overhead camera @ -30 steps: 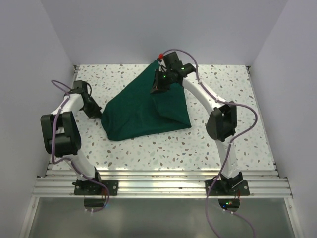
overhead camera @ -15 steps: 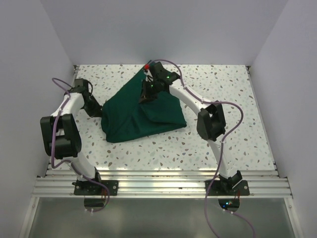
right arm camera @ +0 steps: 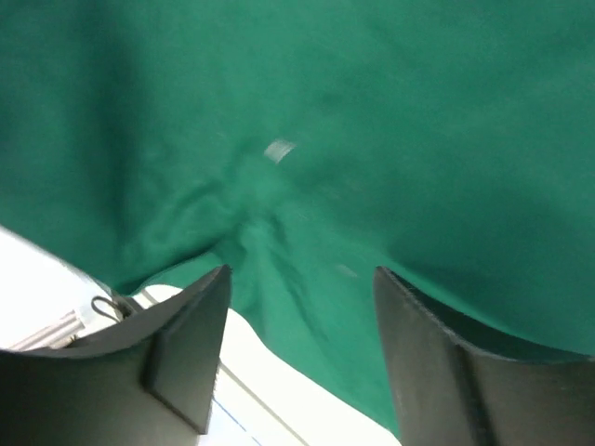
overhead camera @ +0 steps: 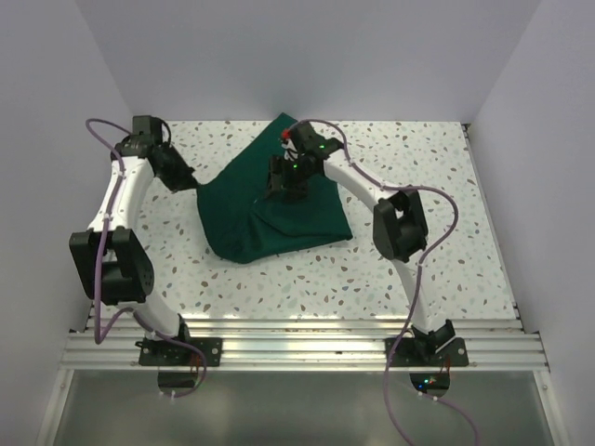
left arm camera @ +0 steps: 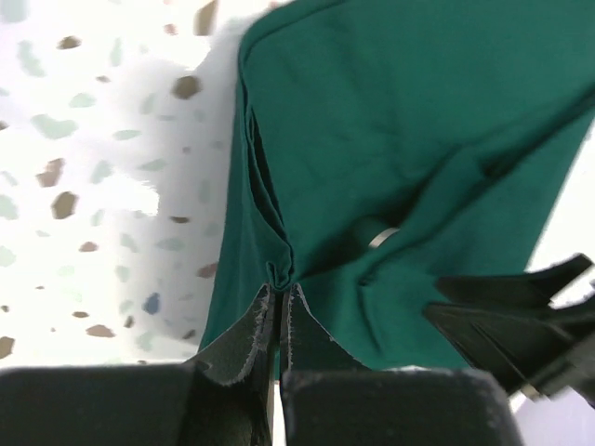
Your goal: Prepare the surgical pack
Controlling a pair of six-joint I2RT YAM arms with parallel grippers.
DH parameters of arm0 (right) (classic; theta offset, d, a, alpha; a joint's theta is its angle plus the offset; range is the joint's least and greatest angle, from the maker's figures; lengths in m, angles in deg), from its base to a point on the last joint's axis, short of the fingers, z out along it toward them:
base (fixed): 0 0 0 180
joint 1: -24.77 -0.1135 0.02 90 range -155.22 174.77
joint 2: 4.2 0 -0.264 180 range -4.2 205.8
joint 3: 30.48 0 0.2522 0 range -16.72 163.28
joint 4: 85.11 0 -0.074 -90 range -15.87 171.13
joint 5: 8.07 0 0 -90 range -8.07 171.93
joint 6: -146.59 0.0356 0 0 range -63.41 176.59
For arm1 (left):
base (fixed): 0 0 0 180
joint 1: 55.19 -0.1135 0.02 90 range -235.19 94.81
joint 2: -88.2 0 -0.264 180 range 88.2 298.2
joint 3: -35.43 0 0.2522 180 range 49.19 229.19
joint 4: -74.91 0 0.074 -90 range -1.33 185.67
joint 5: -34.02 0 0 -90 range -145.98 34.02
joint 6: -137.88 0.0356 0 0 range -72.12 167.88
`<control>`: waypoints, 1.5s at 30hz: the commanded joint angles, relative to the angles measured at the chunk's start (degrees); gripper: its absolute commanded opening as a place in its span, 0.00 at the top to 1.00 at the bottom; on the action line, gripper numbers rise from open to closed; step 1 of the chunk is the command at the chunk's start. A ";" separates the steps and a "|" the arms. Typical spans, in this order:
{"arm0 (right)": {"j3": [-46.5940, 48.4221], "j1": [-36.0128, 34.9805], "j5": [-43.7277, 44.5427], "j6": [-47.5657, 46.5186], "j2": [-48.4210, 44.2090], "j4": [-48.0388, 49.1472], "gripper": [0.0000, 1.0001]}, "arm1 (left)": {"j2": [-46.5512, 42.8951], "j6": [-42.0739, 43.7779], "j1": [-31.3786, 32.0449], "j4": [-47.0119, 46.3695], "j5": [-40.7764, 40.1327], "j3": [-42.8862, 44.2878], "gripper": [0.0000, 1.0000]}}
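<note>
The surgical pack point(overhead camera: 297, 218) is a dark green fabric bundle lying mid-table, with one pointed corner toward the far edge. My left gripper point(overhead camera: 192, 183) is at its left edge. In the left wrist view this gripper point(left arm camera: 279, 290) is shut on a small pinch of the green fabric point(left arm camera: 390, 121), and a small shiny bit point(left arm camera: 376, 238) shows in a gap between folds. My right gripper point(overhead camera: 284, 192) hovers over the middle of the bundle. In the right wrist view it point(right arm camera: 302, 279) stands open, with nothing between the fingers and the wrinkled fabric point(right arm camera: 353, 111) just beyond the tips.
The speckled tabletop point(overhead camera: 428, 186) is enclosed by white walls on the left, right and far sides. An aluminium rail point(overhead camera: 297, 348) with both arm bases runs along the near edge. The right arm's elbow point(overhead camera: 398, 228) hangs over the table to the right of the bundle.
My right gripper has shifted left over the bundle and opened, letting go of the fabric it was carrying. My left arm has swung toward the far side, taking the drape's left edge with it.
</note>
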 commanded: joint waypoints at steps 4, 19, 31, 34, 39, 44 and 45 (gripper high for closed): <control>-8.72 12.14 0.41 0.53 -14.93 -3.97 0.25 | 0.58 -4.75 5.92 3.81 4.48 12.21 1.00; -28.95 24.46 3.14 -6.15 -17.32 -3.01 1.00 | 21.58 -12.67 24.56 5.75 5.18 39.39 1.00; -33.61 23.41 -3.54 -5.01 -13.45 0.59 1.00 | 32.66 -15.92 31.77 1.35 7.65 46.86 1.00; -33.96 22.62 -4.86 -4.48 -13.01 1.21 1.00 | 34.86 -16.80 32.65 0.47 8.79 48.53 1.00; -32.91 21.12 -4.86 -4.13 -12.22 1.12 1.00 | 36.35 -18.12 34.49 -3.13 9.14 48.45 1.00; -32.73 20.07 -4.95 -4.22 -11.60 1.12 1.00 | 38.81 -19.96 35.64 -5.68 10.46 49.85 1.00; -32.73 20.06 -5.12 -4.13 -11.43 1.12 1.00 | 39.60 -20.22 36.07 -6.64 10.72 50.20 1.00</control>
